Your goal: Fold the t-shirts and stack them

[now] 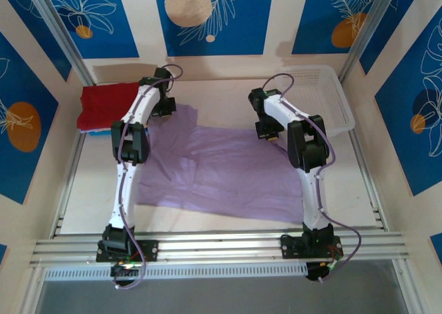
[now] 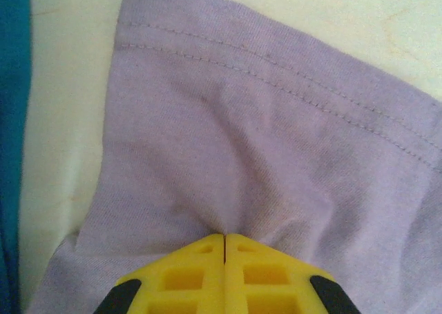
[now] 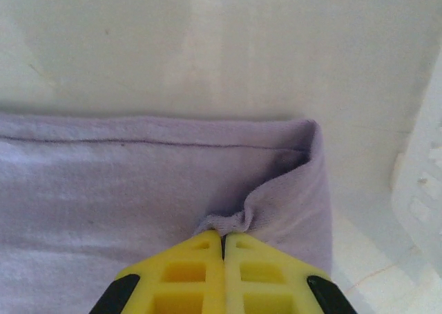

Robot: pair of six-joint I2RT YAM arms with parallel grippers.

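Plain lavender cloth t-shirt (image 1: 221,172) spread flat mid-table, long axis left-right. Both clenched on it: left gripper (image 2: 225,239) pinching the far-left sleeve, right gripper (image 3: 224,237) the far-right corner. Cloth's bulk lies nearward of both. Folded red t-shirt (image 1: 103,103) far left. No readable writing.

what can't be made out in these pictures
Top view: the red t-shirt covers whatever is stacked beneath it.
Left wrist view: the left pincer hides how much purple t-shirt it pinches.
Right wrist view: the basket is blurred, cut off by the right edge.
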